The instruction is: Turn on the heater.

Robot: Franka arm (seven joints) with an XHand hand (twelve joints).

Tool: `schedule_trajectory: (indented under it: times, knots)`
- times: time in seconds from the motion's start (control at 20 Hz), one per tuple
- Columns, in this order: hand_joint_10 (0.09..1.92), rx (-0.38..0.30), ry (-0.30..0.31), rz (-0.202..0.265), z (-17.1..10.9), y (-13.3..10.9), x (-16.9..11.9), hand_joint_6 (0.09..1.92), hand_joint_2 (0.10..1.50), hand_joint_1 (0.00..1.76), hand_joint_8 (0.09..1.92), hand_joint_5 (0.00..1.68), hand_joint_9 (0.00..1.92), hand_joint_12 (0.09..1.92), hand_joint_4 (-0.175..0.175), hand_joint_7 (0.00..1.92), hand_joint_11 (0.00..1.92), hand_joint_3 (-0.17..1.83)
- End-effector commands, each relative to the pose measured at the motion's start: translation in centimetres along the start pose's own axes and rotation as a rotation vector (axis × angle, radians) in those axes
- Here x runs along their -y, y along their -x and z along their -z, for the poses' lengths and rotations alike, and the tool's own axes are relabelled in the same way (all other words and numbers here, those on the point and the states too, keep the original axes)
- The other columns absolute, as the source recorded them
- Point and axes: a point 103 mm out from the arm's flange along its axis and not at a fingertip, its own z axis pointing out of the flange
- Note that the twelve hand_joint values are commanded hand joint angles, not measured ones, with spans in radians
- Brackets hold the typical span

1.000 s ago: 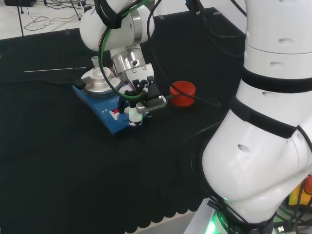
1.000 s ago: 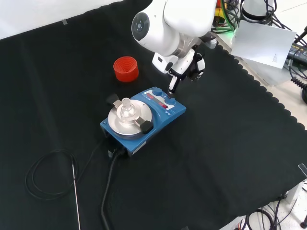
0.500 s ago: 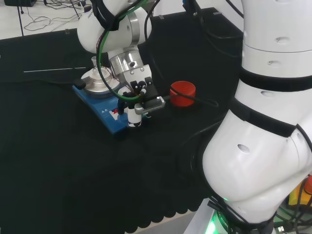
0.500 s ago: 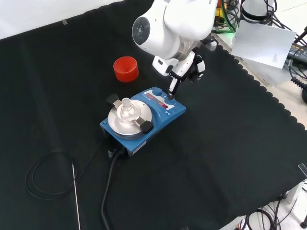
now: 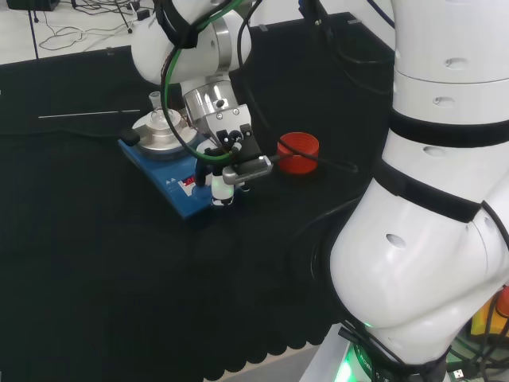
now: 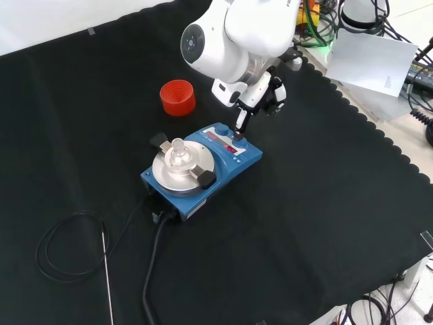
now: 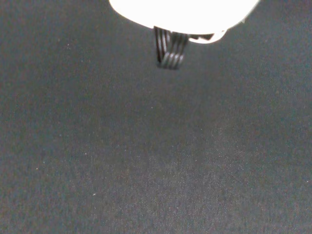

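Note:
The heater is a blue box with a round silver plate and a small clear flask on top. Its control panel with a red display faces the arm. My hand hangs just beyond that panel in the front view, and one straight dark finger reaches down to the panel's right end. In the head view the hand sits over the near right corner of the heater, with a white fingertip down at the panel. The wrist view has a blurred white part of the hand above black cloth.
A red ribbed ring stand sits on the cloth beyond the heater, right of it in the head view. A black cable runs from the heater toward the front, beside a thin metal rod and a wire loop.
The hand and wrist shifted only slightly over the heater's panel; the straight finger stays at the same end of the panel. Heater, flask and red ring have not moved.

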Motion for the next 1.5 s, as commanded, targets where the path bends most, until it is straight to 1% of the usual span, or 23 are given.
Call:
schedule_trajectory:
  times: [0.05,0.1,0.15,0.2,0.5,0.85,1.0,1.3,1.5]
  knots:
    - [1.43,-0.007,-0.012,0.003,-0.1,0.5,-0.2,0.17,0.62,1.39,1.55,0.34,1.57,1.24,-0.005,1.46,1.08,1.05]
    - [1.43,-0.008,-0.014,0.003,-0.2,0.6,-0.3,0.17,0.62,1.39,1.55,0.34,1.57,1.24,-0.006,1.46,1.08,1.05]
    - [1.43,0.002,-0.016,-0.006,0.0,-0.2,-0.2,0.17,0.62,1.39,1.55,0.34,1.57,1.24,-0.006,1.46,1.08,1.05]
    - [1.43,0.003,-0.020,-0.006,0.0,-0.4,-0.3,0.17,0.62,1.39,1.55,0.34,1.57,1.24,-0.006,1.46,1.08,1.05]
    - [1.43,-0.009,-0.036,-0.002,-0.3,0.6,-0.6,0.17,0.62,1.39,1.55,0.36,1.57,1.24,-0.006,1.46,1.08,1.05]
    - [1.43,-0.016,-0.058,0.002,-0.2,0.4,-0.6,0.17,0.62,1.39,1.55,0.38,1.57,1.23,-0.008,1.46,1.08,1.05]
    - [1.43,-0.018,-0.043,0.006,0.4,0.1,-0.1,0.18,0.62,1.39,1.55,0.39,1.57,1.23,-0.009,1.46,1.08,1.05]
    - [1.43,-0.014,0.029,0.017,3.5,-1.0,2.1,0.18,0.62,1.39,1.55,0.41,1.57,1.23,-0.011,1.46,1.08,1.05]
    - [1.43,-0.011,0.056,0.022,4.7,-1.3,3.1,0.18,0.62,1.39,1.55,0.41,1.57,1.23,-0.011,1.46,1.08,1.05]
